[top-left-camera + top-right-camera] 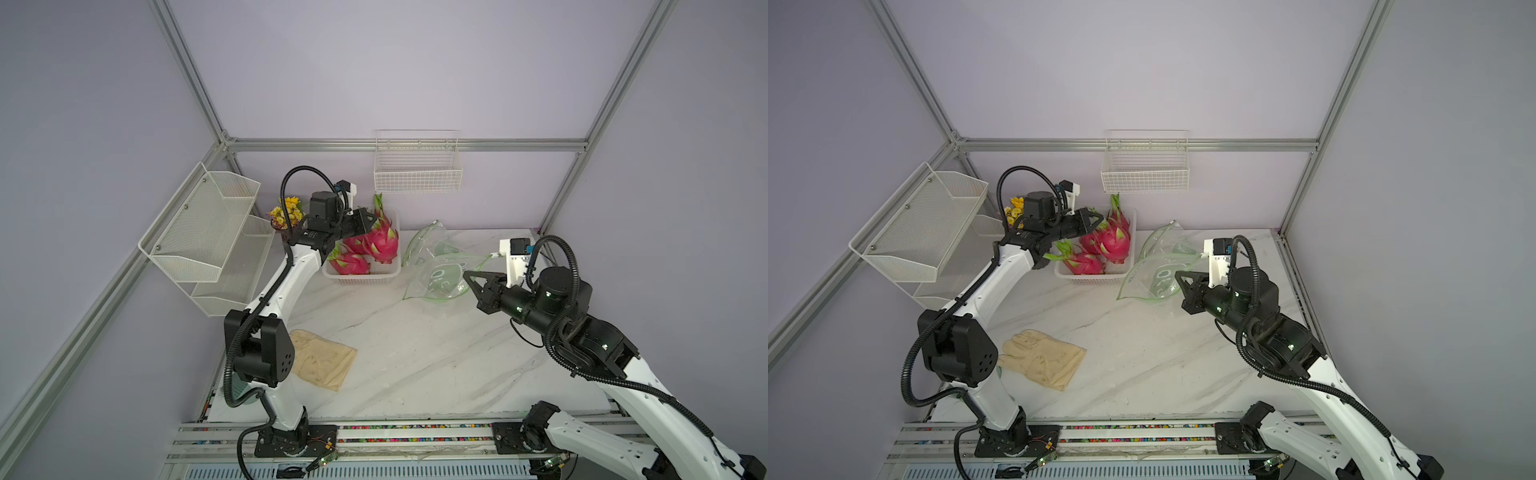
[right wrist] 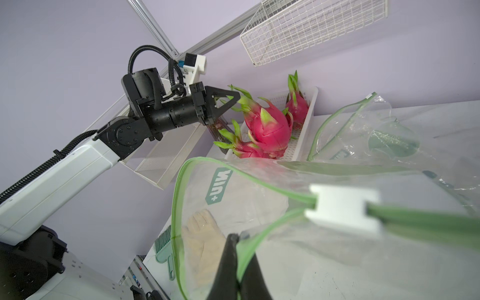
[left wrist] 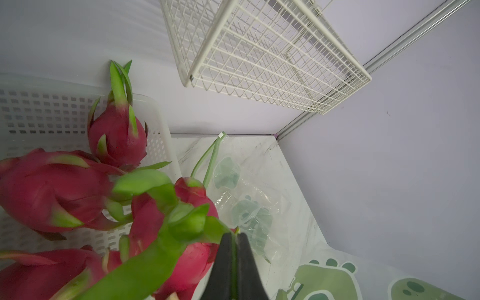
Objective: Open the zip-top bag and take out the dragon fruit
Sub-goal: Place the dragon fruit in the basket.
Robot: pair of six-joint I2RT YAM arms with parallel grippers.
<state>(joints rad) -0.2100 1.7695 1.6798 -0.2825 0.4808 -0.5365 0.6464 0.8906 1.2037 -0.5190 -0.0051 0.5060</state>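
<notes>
L hand (image 3: pixel 233 235), prob. on waxy leaf (image 3: pixel 161 259)

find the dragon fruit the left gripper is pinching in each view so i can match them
top view: held dragon fruit left of centre, at the white crate
top view: also left of centre, at the crate
left wrist: close up, its green scale pinched in the left gripper
right wrist: beyond the zip-top bag, at that gripper's tip
shared landmark: white wire basket on the back wall
</notes>
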